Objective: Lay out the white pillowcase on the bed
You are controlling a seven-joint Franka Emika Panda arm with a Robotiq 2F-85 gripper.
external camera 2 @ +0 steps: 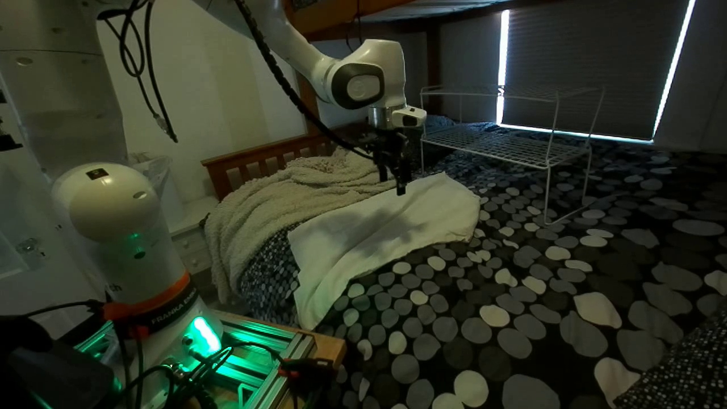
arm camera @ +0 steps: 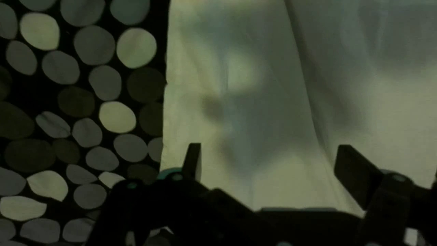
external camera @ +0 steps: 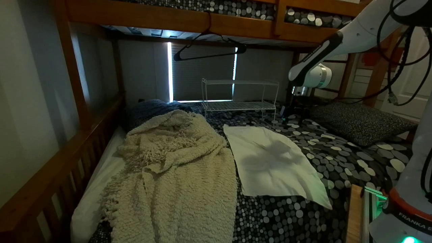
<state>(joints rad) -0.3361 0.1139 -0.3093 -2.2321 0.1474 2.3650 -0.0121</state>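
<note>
Wooden bunk bed [external camera 2: 511, 318]: it has a dark cover [external camera: 337, 162] printed with grey and white pebbles; an orange-brown upper rail [external camera: 162, 17] runs overhead.
Thin white fabric pillowcase [external camera: 263, 175]: on the bed, mostly flat, lightly creased, with a soft grey shadow across its middle. Clock hours below are read from its centre in an exterior view.
Cream fringed knitted blanket [external camera: 189, 202]: heaped from 8 to 10 o'clock, just beside the pillowcase.
White wire two-tier rack [external camera: 241, 106]: standing at 11 o'clock, near the far edge of the pillowcase.
Black clothes hanger [external camera: 209, 56]: hung from the upper rail, also towards 11 o'clock.
Speckled grey pillow [external camera: 361, 121]: at 2 o'clock, well apart.
White robot base [external camera: 391, 224]: at 4 o'clock, beside a wood-edged metal frame [external camera: 354, 212].
Pillowcase edges: a pointed corner reaches out at 4 o'clock; the near edge at 6 is gently wavy.
Open room: a broad stretch of cover at 3 o'clock, a smaller patch at 6, a narrow strip at 9.
Black two-fingered gripper [arm camera: 271, 152]: raised above the pillowcase, its fingers [arm camera: 192, 162] spread wide, white fabric in sight below the gap. By the wrist view's own clock, the finger at 7 shows just inside a straight pillowcase edge, with cover beyond; the finger at 4 shows just past a long fold.
</note>
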